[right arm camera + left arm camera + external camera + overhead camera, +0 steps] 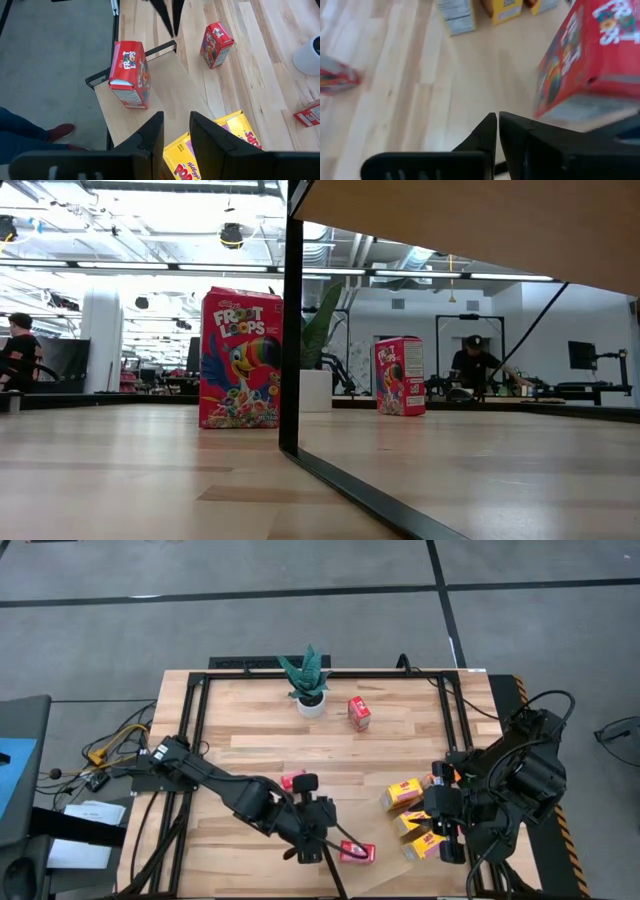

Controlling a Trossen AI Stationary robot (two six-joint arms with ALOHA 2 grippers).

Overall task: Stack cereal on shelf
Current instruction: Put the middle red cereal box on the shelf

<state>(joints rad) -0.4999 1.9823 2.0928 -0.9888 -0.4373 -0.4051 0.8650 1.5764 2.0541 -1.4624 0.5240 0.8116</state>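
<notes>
The left tool (322,832) is hanging at the lower centre of the high view, its fingers pressed together on nothing. It is sitting just beside a red cereal box (129,75), which is standing free on the shelf (165,95), the pale board with a dark edge near the bottom of that view. Judging from this, the box is already set down and the tool is empty and clear of it.

In the right wrist view the box's printed front is facing inward, toward the open table. Whether its long axis is rising or running along the board I cannot settle.

The right tool (175,132) is waiting at the lower right of the high view, its fingers narrowly apart and empty. It is hovering over the yellow cereal boxes (412,820), which are standing upright in a row on the shelf.

Two more red boxes are standing off the shelf. One (293,781) is at mid-frame by the left arm. The other (359,713) is upright beside the potted plant (308,680) at the upper centre.
</notes>
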